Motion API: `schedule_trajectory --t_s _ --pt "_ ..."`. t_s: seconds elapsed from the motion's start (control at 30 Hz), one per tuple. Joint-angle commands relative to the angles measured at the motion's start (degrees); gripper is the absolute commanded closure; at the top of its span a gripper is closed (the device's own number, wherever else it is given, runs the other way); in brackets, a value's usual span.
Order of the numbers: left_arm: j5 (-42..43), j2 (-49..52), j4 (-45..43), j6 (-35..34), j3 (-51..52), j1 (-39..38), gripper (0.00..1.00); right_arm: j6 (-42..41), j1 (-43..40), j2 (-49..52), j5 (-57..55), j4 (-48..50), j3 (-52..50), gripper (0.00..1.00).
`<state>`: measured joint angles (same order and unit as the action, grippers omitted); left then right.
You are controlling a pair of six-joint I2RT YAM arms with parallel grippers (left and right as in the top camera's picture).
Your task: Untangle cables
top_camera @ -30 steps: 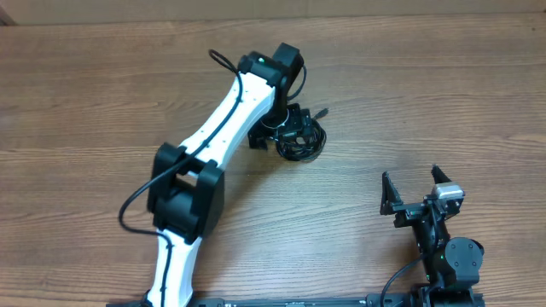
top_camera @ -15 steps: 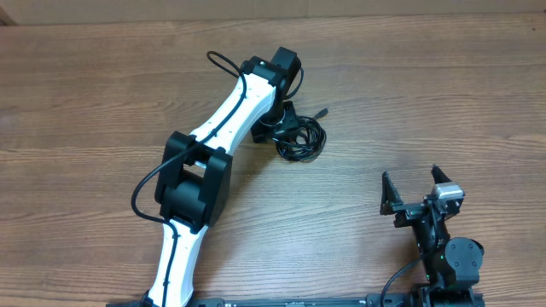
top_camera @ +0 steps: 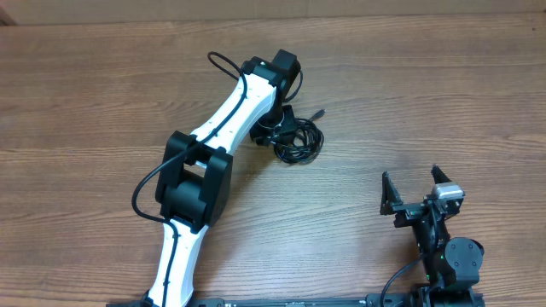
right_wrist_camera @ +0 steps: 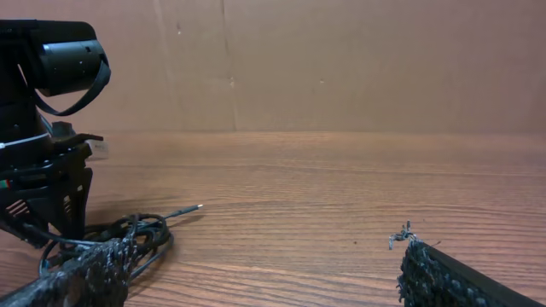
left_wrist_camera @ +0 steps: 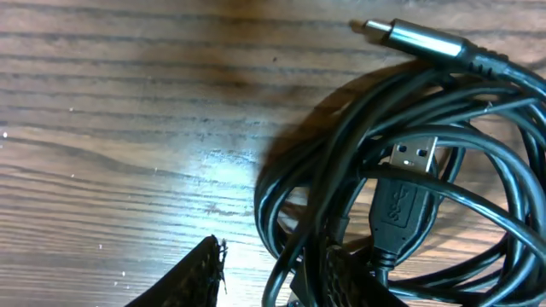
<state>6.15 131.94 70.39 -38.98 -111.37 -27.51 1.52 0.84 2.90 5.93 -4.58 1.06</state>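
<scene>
Cables [top_camera: 300, 143] — tight coil on table [top_camera: 444, 94], near centre, directly at left gripper [top_camera: 287, 128]; grip state unreadable. Right gripper [top_camera: 415, 189] — fingers spread wide, well apart from coil.

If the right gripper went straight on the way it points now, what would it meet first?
Probably nothing soon: ahead of the right gripper lies only bare table. The cables sit off to its left, outside that line.
</scene>
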Motion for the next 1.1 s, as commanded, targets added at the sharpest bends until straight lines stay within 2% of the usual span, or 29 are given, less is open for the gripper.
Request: schedule_trajectory --t_s 0.0,0.07,0.17,0.5,0.63,0.77,0.87,0.9,1.07 --pt "-0.2 1.1 0.3 0.6 -0.4 -0.2 0.65 0.3 0.3 0.0 -0.5 0.2 -0.6 0.0" --pt "-0.2 1.1 0.3 0.6 -0.4 -0.2 0.66 0.3 0.3 0.0 -0.5 0.2 -0.6 0.0" --pt "-0.1 1.1 0.3 0.7 -0.4 -0.2 0.57 0.3 0.3 0.0 -0.5 0.2 -0.6 0.0" --pt "1.8 1.1 0.8 0.6 2.5 -0.3 0.57 0.3 0.3 0.0 -0.5 0.2 -0.6 0.0" --pt "1.8 1.1 0.7 0.7 3.4 -0.3 0.65 0.3 0.3 0.0 -0.5 0.2 -0.6 0.0" --pt "1.8 1.1 -0.2 0.9 3.4 -0.3 0.77 0.3 0.3 0.0 -0.5 0.2 -0.6 0.0" --pt "1.8 1.1 -0.7 1.7 3.3 -0.2 0.93 0.3 0.3 0.0 -0.5 0.2 -0.6 0.0" --pt "1.8 1.1 -0.6 1.7 3.2 -0.2 0.96 0.3 0.3 0.0 -0.5 0.2 -0.6 0.0" --pt "1.8 1.1 2.0 1.7 -0.2 0.8 0.96 0.3 0.3 0.0 -0.5 0.2 -0.6 0.0"
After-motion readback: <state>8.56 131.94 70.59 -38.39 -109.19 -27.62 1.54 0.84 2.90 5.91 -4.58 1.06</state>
